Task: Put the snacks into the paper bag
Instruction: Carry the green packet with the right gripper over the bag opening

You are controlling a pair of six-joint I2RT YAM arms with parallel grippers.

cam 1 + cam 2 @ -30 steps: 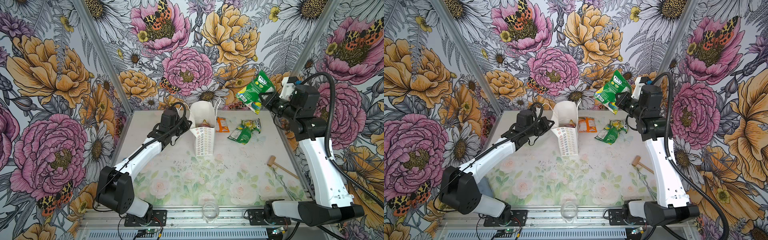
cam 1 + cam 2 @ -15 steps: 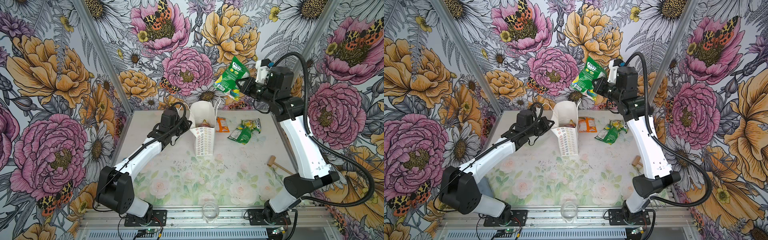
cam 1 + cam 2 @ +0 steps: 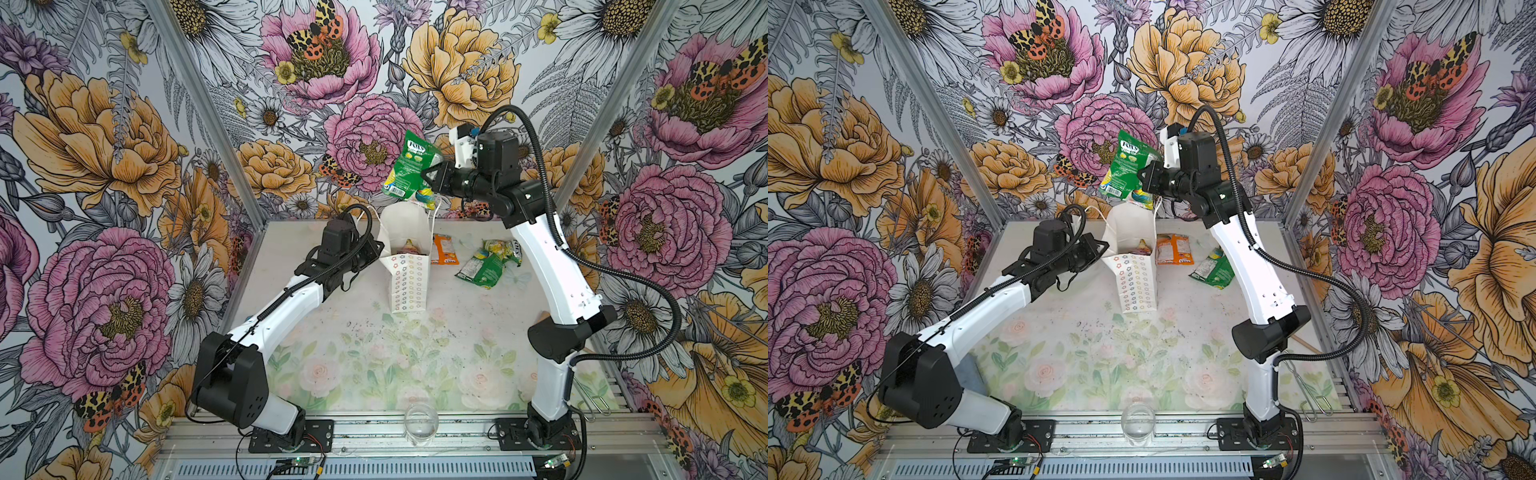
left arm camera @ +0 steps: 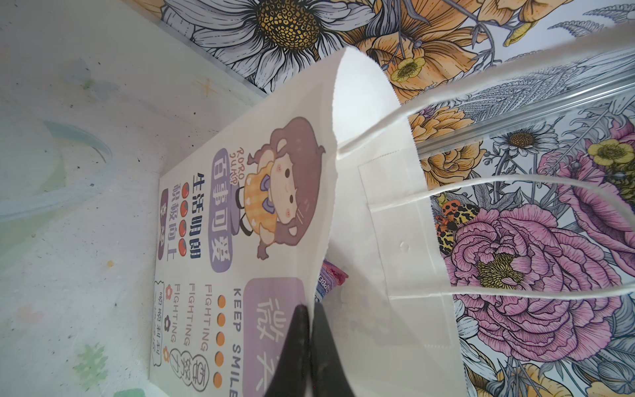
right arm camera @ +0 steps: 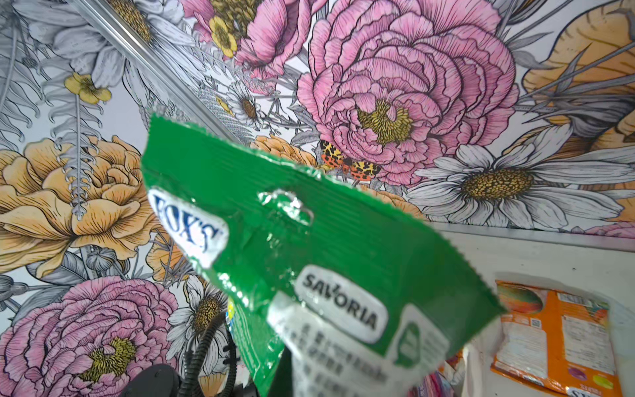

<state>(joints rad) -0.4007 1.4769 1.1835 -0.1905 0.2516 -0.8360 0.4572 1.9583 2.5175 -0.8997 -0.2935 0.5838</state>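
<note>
Status: right hand (image 3: 428, 179) (image 3: 1144, 181) is clamped on the green FOX'S packet (image 3: 409, 166) (image 3: 1125, 168) (image 5: 309, 257), gripping it near one edge. The packet is airborne and tilted, logo end up, over the far rim of the paper bag (image 3: 409, 282) (image 3: 1138, 286) (image 4: 395, 240). It is not inside. Can't tell whether its lower corner touches the rim.

Left hand (image 3: 379, 249) (image 4: 311, 309) is clenched on the bag's rim on the left arm's side. The left wrist view shows both black fingers (image 4: 295, 347) pinched over the paper edge.

Bag stands upright on the desk (image 3: 374, 353), mouth open, cord handles sticking up. A purple packet (image 4: 330, 278) sits inside, partly hidden by the bag wall.

Loose on the desk:
- orange packet (image 3: 444, 249) (image 3: 1173, 249) (image 5: 556, 337), flat, just beside the bag on its right
- second green packet (image 3: 484, 270) (image 3: 1212, 270), further right, touching a yellow packet (image 3: 498, 248); the right arm partly covers the green one in a top view

Clear glass (image 3: 421, 419) (image 3: 1138, 419) is at the desk's front edge, well apart from the bag.
</note>
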